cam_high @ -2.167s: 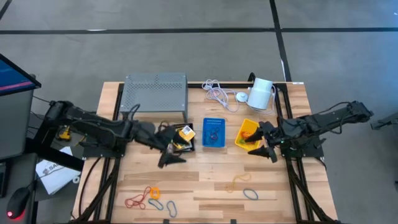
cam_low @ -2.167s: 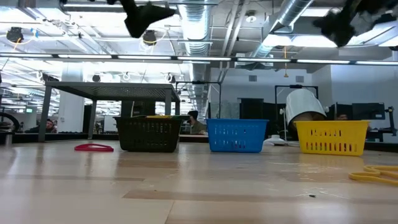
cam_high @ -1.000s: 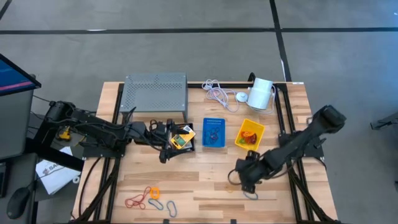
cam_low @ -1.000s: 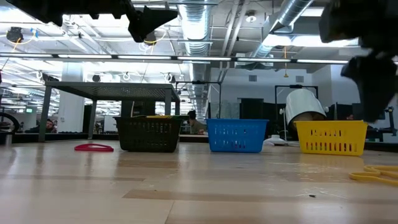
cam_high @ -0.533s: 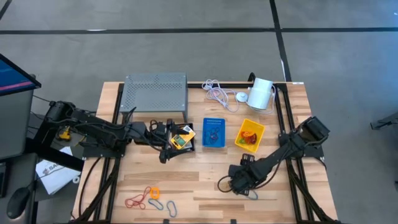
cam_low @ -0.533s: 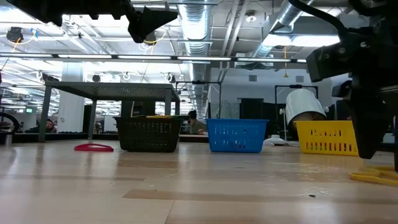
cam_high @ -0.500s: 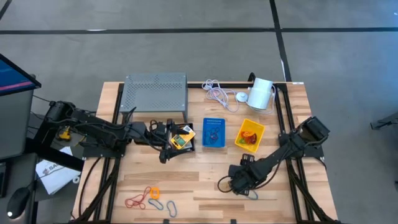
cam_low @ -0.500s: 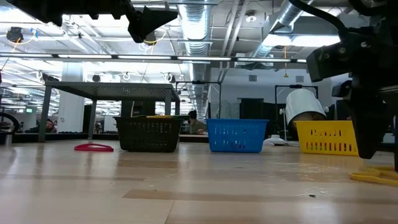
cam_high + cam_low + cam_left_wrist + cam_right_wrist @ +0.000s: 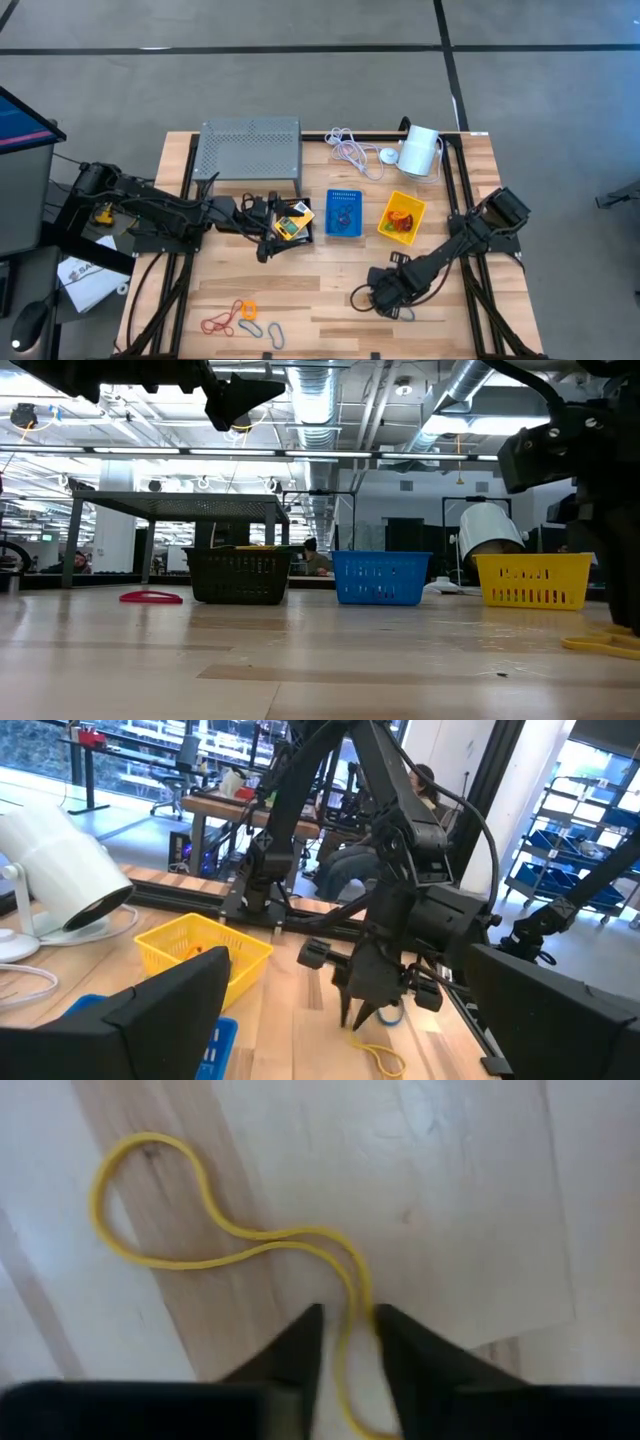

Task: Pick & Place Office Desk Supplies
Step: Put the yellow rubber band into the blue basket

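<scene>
1. The right gripper [image 9: 347, 1338] is down at the wooden table [image 9: 330, 270] in the near right part, its fingertips narrowed around a strand of a yellow loop [image 9: 200, 1215] that lies flat on the wood.
2. In the right wrist view the strand runs between the two dark fingers [image 9: 295, 1345], which pinch close on either side of it; the rest of the loop curls away on the table.
3. From above, the right gripper [image 9: 372, 297] sits near of the blue bin [image 9: 344, 214] and the yellow bin [image 9: 401, 217], with a blue loop [image 9: 403, 313] just beside it on the near side.
4. The left gripper [image 9: 268, 232] hangs above the black bin [image 9: 291, 224], left of the blue bin, its fingers spread wide and holding nothing.
5. The black bin holds yellow card packets [image 9: 297, 212]; the yellow bin holds some red and orange pieces.
6. In the near left corner lies a cluster of loops [image 9: 238, 318]: red, orange and darker ones.
7. At the far edge stand a grey mesh box [image 9: 250, 150], a coiled white cable [image 9: 350, 150] and a white cylinder device [image 9: 420, 150].
8. In the low view the three bins stand in a row, black [image 9: 240, 575], blue [image 9: 380, 578], yellow [image 9: 532, 580], with a red loop [image 9: 150, 597] left of them.
</scene>
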